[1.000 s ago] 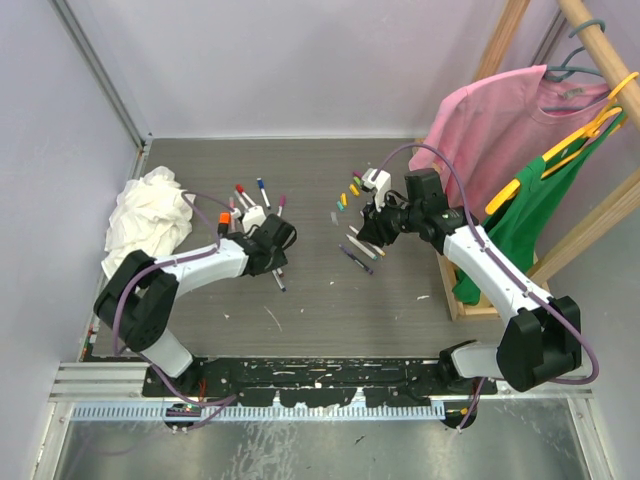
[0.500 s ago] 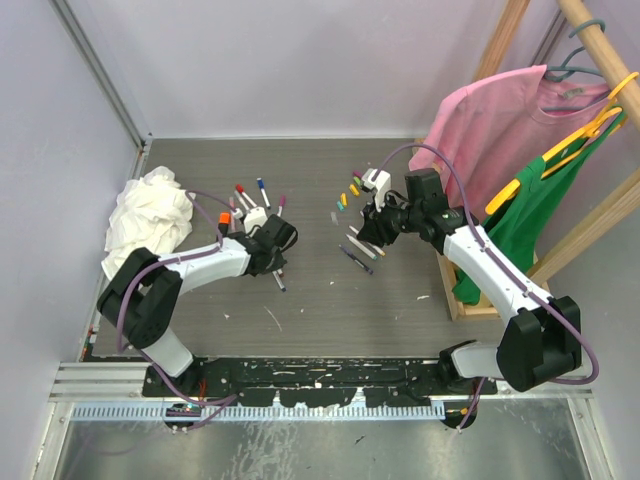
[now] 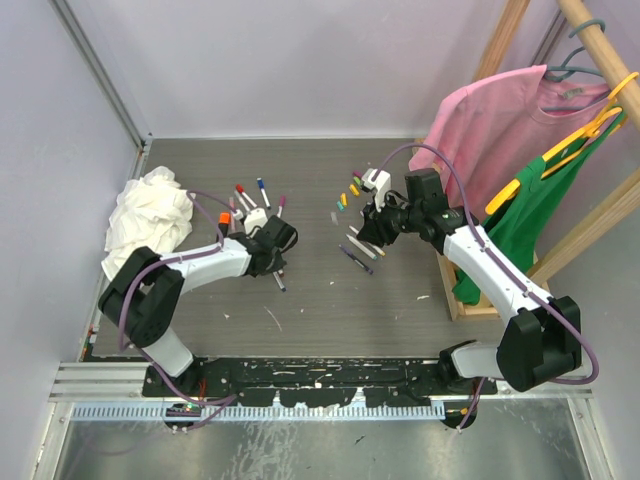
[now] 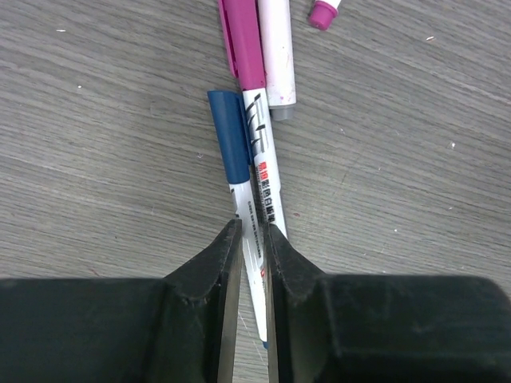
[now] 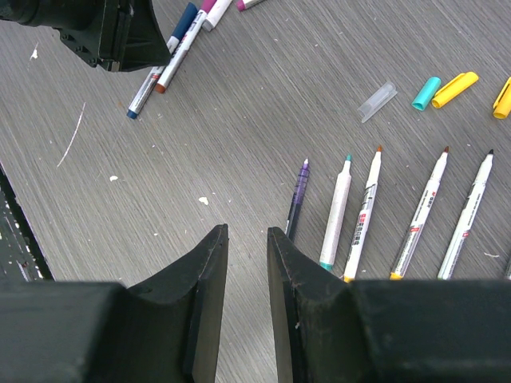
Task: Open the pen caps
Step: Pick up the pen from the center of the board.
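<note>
On table, left of centre, my left claw is closing around blue-capped pen's barrel; blue cap fitted, just beyond fingertips. My right claw narrow, empty, beside uncapped pens; loose yellow cap beyond.

Your overhead view is bright and evenly lit, with only faint, soft shadows beneath the arms. In both wrist views the table grain reads crisp, while the black fingers at 6 o'clock sit dark, nearly detailless.
</note>
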Controlling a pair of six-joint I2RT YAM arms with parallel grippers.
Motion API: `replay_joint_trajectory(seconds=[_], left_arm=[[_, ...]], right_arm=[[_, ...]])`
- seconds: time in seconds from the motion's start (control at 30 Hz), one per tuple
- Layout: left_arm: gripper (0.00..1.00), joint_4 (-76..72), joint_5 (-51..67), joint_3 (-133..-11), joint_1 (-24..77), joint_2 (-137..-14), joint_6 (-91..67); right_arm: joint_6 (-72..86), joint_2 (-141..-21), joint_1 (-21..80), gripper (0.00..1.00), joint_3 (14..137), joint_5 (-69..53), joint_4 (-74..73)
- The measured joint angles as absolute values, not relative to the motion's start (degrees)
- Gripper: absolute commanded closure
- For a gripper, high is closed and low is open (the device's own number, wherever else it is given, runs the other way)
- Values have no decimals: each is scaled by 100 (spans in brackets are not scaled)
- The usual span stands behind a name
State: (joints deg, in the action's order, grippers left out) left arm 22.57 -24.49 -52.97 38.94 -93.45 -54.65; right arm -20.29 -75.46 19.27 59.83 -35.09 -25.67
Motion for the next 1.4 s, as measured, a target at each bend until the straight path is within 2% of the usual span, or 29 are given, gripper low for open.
replay_joint_trajectory(seconds=[0.27,0.47,0.53,0.77,0.93,1.2,1.4], left_arm=[[76,2255,-2449,-5205,3894,-9430,-5463],[76,2206,-2482,-5192,3894,-9441,-5465],[78,2189,-2491,-5179,3894,-9441,-5468],[97,2121,-2578,-5076,3894,-9371,-5516],[100,2200,-2596,-4875,3889,-9122,-5502],[100,2119,-2536,-4320,3889,-7902,-5468],[100,1347,-2121,-3398,3894,-6573,-5358]], right_arm=[[-2040,-7546,1927,68,5983,-3509,-2567],[-2045,-7546,1927,68,5983,-3509,-2567],[-2045,-7546,1927,68,5983,-3509,-2567],[-2045,-7546,1927,68,5983,-3529,-2567],[-2043,-7546,1925,68,5983,-3577,-2567],[-1900,-7546,1900,68,5955,-3900,-2528],[-1632,-7546,1892,68,5913,-4303,-2421]])
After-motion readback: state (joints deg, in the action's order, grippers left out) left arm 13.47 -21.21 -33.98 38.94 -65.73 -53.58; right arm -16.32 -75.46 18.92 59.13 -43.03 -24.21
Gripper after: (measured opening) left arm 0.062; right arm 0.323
